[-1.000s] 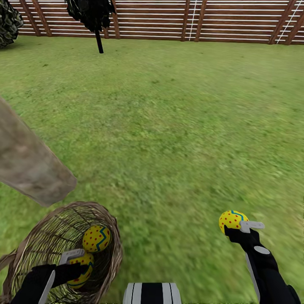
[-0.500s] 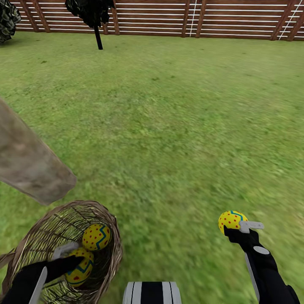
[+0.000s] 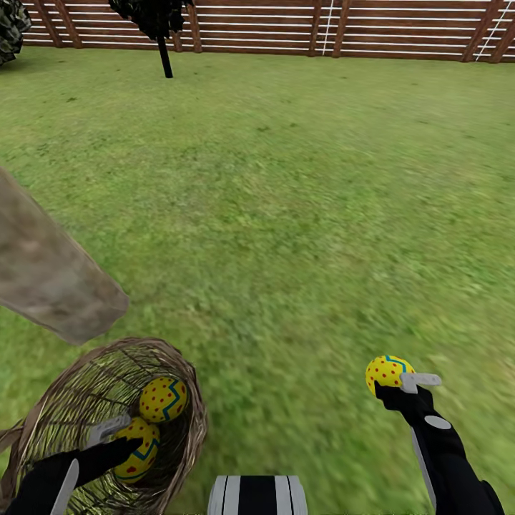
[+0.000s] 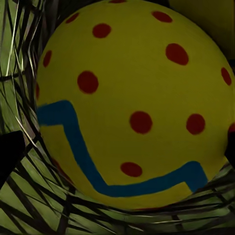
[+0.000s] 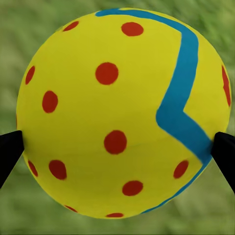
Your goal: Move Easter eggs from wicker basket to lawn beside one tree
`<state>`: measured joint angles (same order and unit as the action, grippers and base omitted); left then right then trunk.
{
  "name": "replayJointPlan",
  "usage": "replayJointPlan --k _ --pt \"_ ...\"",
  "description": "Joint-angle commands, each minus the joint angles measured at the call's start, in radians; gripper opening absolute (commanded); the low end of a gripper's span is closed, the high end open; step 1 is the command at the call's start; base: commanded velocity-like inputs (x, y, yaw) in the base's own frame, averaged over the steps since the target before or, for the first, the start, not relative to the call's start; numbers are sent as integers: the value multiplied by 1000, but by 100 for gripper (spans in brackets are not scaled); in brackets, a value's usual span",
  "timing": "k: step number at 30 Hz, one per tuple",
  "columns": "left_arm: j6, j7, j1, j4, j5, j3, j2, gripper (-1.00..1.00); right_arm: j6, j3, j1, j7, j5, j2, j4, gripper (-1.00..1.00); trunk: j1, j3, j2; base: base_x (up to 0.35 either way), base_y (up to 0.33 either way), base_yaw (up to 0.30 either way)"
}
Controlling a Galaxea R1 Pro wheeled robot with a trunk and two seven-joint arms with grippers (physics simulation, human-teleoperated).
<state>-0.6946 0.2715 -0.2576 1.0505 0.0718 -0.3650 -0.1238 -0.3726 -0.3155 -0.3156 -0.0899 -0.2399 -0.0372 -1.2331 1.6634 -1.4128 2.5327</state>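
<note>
The right gripper pinches one egg clear above the lawn, its fingertips pressed to the egg's two sides. The left gripper reaches into the basket at the nearer egg (whether it grips cannot be told); a second egg touches that one. The tree trunk stands just beside the basket.

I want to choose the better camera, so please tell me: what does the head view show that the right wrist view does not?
Head view alone: the wicker basket holding two Easter eggs, the left gripper at the lower egg, the tree trunk and the fence. Right wrist view alone: the black fingertips pressing both sides of the held egg. Both show that egg in the right gripper above the lawn.
</note>
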Motion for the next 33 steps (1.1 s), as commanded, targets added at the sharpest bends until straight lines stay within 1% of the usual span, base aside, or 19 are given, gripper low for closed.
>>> replayJointPlan --k 1,12,13,31,33 --pt "-1 -1 0 -29 -29 -3 1 100 -5 -2 0 -10 -10 0 -2 -100 0 -1 0 0 0 0" --pt "1 -1 0 -32 -30 -4 1 100 -5 -2 0 -10 -10 0 -2 -100 0 -1 0 0 0 0" --pt "1 0 0 -33 -30 -3 1 -100 -5 -2 0 -10 -10 0 -2 -100 0 -1 0 0 0 0" --pt "1 0 0 -37 -29 0 4 -100 -5 -1 1 -9 -13 1 1 -100 0 -1 0 0 0 0" --pt "1 0 0 -52 -29 0 4 -100 -5 -1 1 -9 -13 1 1 -100 0 -1 0 0 0 0"
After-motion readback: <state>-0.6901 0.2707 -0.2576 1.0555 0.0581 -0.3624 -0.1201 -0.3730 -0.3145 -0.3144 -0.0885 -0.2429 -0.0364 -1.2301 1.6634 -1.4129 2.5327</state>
